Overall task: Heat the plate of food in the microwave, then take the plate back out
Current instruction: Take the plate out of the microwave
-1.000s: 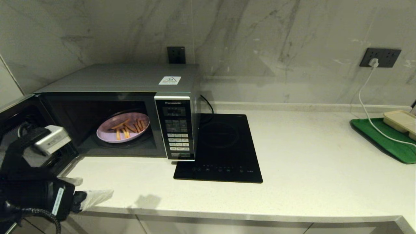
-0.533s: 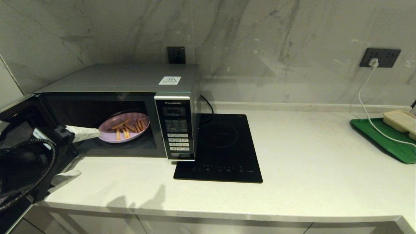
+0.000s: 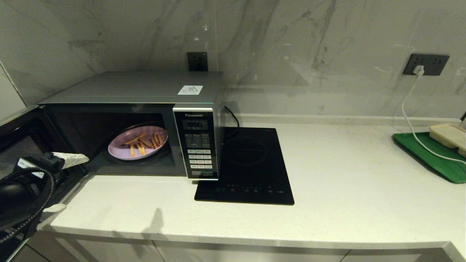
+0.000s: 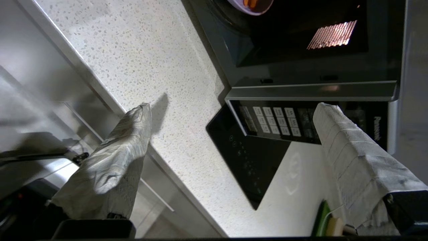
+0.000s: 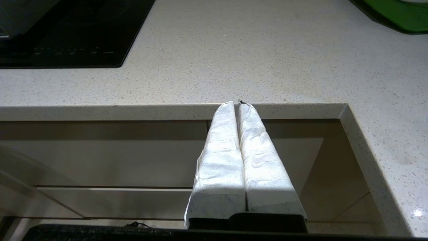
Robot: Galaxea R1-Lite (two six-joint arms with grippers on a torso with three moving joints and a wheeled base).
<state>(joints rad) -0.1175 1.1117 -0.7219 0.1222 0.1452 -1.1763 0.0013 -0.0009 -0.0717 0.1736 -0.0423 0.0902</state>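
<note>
Lilac plate of food [image 3: 137,143], orange fries, seemingly untouched inside microwave [image 3: 145,94], left gripper [image 4: 230,110] fingers apart.

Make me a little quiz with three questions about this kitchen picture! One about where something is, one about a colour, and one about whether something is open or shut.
1. Where is the plate of food?
A. Inside the microwave
B. On the black cooktop
C. On the green tray

2. What colour is the plate?
A. Red
B. Lilac-purple
C. Green

3. How do the jaws of the left gripper stand?
A. Shut on the plate
B. Shut on nothing
C. Open, holding nothing

Answers:
1. A, the head view shows the plate in the microwave's cavity, with the door swung open.
2. B, the plate is pale purple under the orange fries.
3. C, the left wrist view shows the two wrapped fingers far apart with nothing between them, in front of the microwave.
</note>
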